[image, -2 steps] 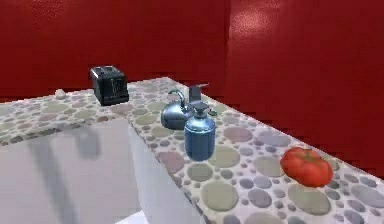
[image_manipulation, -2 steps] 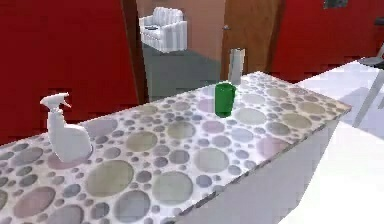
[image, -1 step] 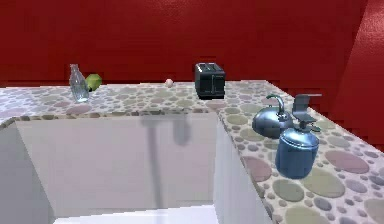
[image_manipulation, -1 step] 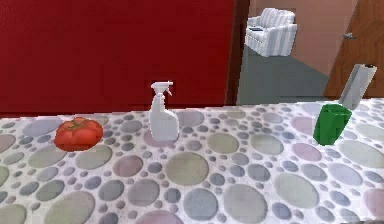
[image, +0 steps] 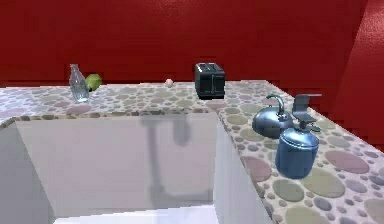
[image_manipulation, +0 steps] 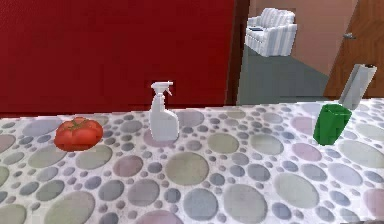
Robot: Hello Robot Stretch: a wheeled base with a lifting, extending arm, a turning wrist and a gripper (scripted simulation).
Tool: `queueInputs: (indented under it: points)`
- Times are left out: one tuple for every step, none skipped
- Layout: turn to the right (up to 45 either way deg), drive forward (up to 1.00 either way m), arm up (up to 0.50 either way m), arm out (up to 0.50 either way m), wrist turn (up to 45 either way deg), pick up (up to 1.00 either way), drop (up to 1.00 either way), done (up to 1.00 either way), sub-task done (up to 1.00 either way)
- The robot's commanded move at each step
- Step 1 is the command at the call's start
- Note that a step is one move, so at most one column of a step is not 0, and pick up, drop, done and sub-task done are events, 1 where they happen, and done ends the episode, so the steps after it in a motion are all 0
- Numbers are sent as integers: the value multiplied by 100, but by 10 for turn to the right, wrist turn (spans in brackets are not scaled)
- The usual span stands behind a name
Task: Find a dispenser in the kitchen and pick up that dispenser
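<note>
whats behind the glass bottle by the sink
A green round fruit lies just behind the glass bottle, on the counter before the red wall. The bottle covers the fruit's left edge.

You're looking at a home kitchen: a pebble-patterned countertop (image_manipulation: pixel 200 170) carries a sunken sink (image: pixel 120 150), a toaster (image: pixel 209 80), a kettle (image: pixel 272 118) and a tomato (image_manipulation: pixel 79 133).
</note>
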Motion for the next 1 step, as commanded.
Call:
queueInputs:
  points:
    - [0,0,38,0,0,0,0,0,0]
